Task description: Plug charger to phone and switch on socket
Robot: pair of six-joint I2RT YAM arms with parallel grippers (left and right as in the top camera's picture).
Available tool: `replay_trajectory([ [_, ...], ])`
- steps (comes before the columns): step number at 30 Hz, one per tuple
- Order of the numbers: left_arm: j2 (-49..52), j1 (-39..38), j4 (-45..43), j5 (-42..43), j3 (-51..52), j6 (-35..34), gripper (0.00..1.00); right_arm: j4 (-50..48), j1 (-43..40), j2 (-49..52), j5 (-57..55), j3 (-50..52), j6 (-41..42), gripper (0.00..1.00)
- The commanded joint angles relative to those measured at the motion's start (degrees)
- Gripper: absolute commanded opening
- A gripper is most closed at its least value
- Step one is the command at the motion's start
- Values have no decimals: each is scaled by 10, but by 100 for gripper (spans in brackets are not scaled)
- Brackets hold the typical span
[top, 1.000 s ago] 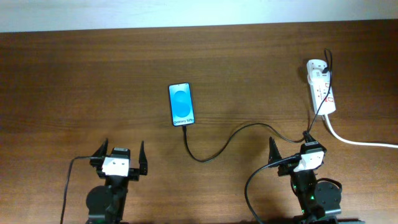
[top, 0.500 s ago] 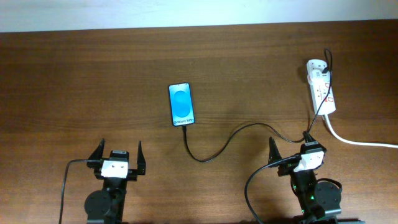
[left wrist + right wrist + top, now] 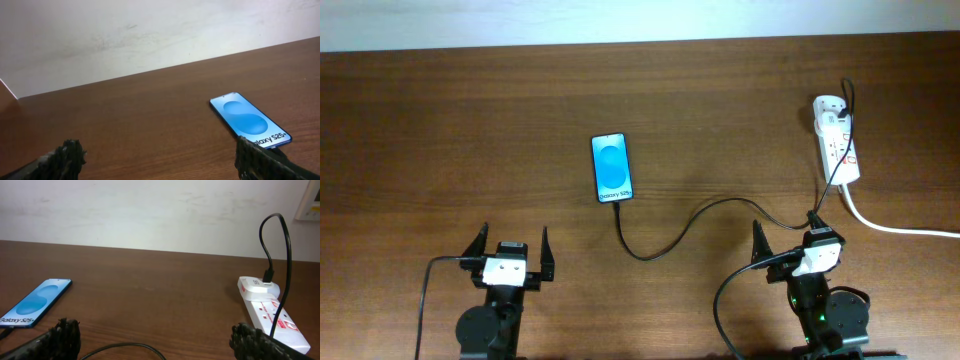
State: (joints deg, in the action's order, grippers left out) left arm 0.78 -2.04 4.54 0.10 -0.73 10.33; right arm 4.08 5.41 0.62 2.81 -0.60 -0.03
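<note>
The phone (image 3: 611,168) lies flat on the table (image 3: 440,130), its blue screen facing up. The charger (image 3: 720,200) reaches the phone's near short edge, but whether the plug is fully in, I cannot tell. From there the cable curves to the right of the phone and goes up to the socket (image 3: 837,138), which lies well apart on that side. The left gripper (image 3: 515,232) hovers nearer than the phone, with its fingers spread wide and nothing between them. The right gripper (image 3: 787,232), near and far right of the phone, is also wide apart and empty.
</note>
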Motion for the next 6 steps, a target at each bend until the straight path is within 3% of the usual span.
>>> replay_trajectory([
  [1,-5,3,3,-3,2,9,99,3,1,-4,-1,3,0,98],
  [6,-5,3,3,-3,2,9,99,3,1,-4,-1,3,0,98],
])
